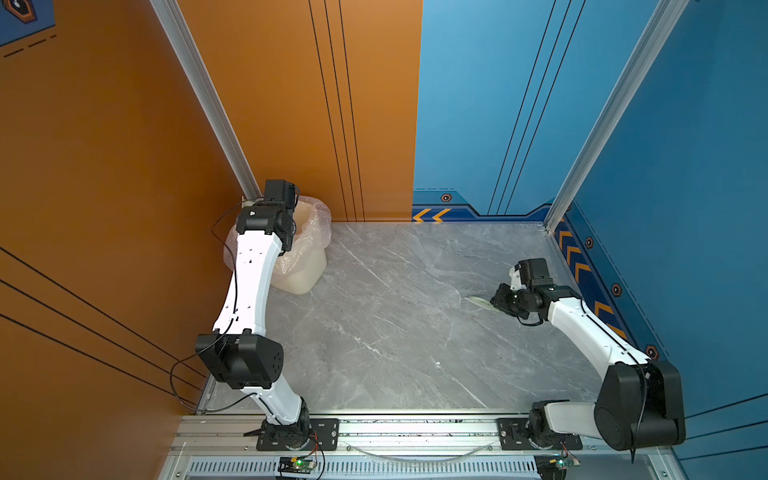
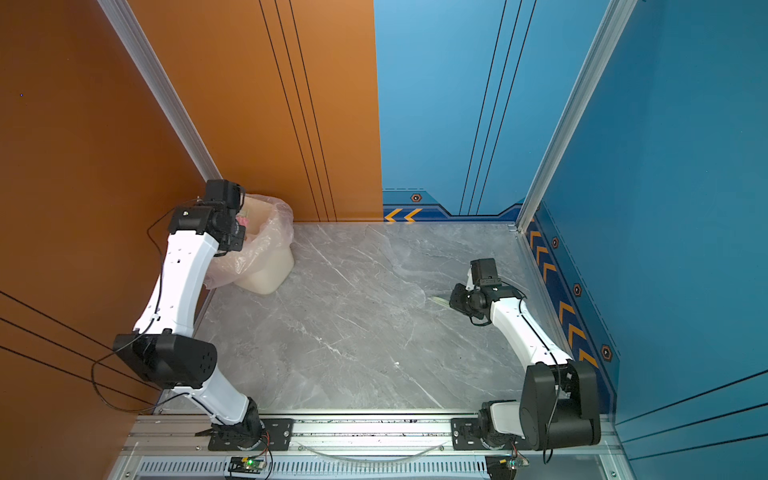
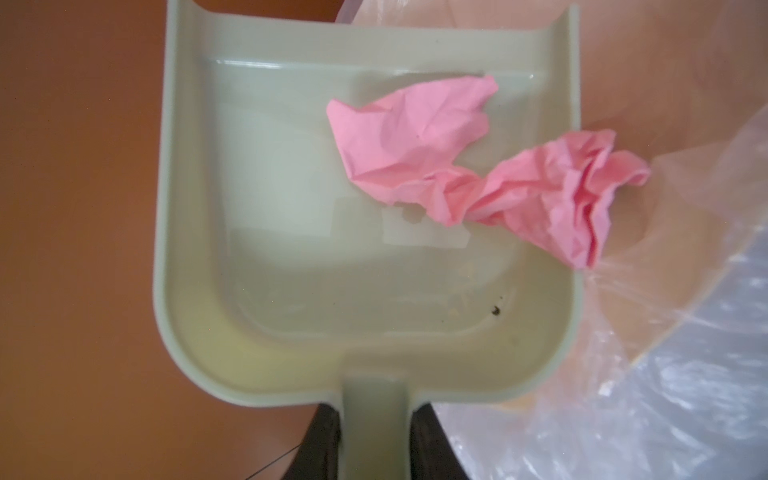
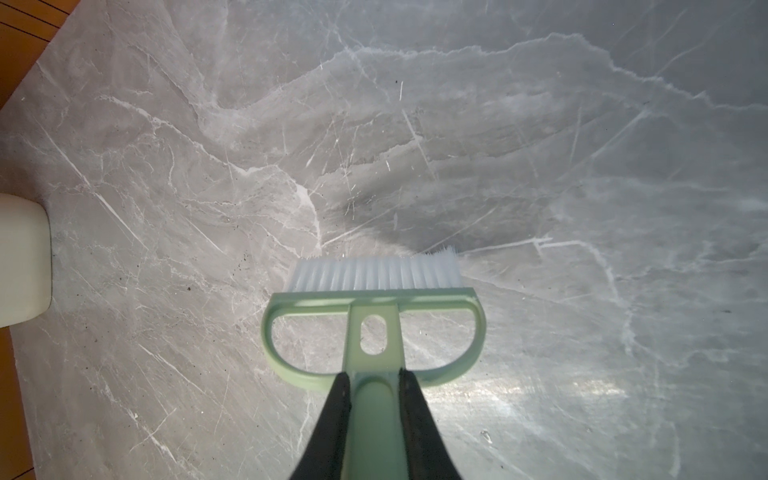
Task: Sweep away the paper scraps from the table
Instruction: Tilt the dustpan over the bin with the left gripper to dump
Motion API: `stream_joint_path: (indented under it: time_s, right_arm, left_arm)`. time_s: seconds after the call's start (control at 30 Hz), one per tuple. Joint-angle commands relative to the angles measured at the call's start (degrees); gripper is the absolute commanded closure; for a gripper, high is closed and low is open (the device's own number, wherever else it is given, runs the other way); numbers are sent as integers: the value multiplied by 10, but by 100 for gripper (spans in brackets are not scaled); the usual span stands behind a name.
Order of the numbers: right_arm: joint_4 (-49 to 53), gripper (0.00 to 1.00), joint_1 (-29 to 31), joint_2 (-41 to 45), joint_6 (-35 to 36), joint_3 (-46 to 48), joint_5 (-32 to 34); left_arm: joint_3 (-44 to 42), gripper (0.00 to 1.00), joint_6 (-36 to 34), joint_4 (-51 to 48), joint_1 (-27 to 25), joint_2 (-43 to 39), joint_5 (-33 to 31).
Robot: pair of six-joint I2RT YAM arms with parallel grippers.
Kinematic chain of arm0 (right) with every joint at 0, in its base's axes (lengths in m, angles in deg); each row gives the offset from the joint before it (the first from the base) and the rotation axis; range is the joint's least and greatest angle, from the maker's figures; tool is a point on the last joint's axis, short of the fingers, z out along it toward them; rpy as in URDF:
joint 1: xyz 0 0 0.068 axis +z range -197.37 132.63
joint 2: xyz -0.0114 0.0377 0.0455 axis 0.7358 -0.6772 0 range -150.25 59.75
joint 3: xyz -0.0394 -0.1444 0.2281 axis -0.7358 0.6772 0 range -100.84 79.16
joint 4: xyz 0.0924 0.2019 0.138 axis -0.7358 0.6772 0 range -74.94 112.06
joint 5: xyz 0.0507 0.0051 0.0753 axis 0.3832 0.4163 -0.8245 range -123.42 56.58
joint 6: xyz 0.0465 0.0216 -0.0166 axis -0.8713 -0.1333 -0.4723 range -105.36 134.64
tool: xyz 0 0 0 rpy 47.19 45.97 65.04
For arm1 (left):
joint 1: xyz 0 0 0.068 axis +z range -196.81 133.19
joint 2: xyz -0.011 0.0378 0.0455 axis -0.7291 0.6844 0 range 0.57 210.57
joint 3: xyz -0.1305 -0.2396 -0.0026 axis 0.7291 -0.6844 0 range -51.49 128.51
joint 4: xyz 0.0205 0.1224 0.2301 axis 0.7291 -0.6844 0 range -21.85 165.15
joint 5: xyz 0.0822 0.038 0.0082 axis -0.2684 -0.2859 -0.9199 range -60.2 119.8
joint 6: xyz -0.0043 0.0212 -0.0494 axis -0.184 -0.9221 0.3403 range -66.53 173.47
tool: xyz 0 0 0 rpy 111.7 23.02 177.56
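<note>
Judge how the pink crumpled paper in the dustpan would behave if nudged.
Probably light: the pink paper is thin crumpled sheet. Likely soft, not stiff, given its loose creases. Unlikely to roll: it is irregular and overhangs the dustpan wall.

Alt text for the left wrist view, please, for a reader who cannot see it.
A pale green dustpan, its handle clamped in the left gripper, carries crumpled pink paper scraps that spill partly over its side wall toward a clear plastic bin liner. An orange wall fills the opposite side of the picture.
</note>
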Motion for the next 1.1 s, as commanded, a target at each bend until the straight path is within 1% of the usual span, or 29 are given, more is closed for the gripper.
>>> stream_joint_path:
  time_s: [0.0, 0.17, 0.27, 0.37, 0.6, 0.67, 0.9, 1.07]
  right_arm:
    - [-8, 100, 5, -7, -7, 8, -4]
    - [-10, 100, 6, -9, -7, 8, -4]
    - [-12, 100, 6, -12, -7, 8, -5]
    - [-13, 100, 7, -14, -7, 8, -7]
    - [-13, 100, 7, -17, -5, 8, -7]
    - [-13, 100, 7, -18, -4, 7, -7]
    - [-15, 100, 6, -27, -2, 0, -10]
    - [-16, 100, 6, -33, 0, -5, -10]
  left_arm:
    - [19, 100, -36, -15, -11, 4, -79]
    - [19, 100, -81, -15, -27, 12, -170]
    - [21, 100, -109, -14, -35, 18, -207]
    - [26, 100, -134, -13, -39, 34, -258]
    - [46, 100, -166, -13, -45, 63, -323]
    - [48, 100, -183, -12, -46, 68, -337]
    - [60, 100, -211, -12, -50, 83, -366]
    - [71, 100, -202, -12, -51, 81, -356]
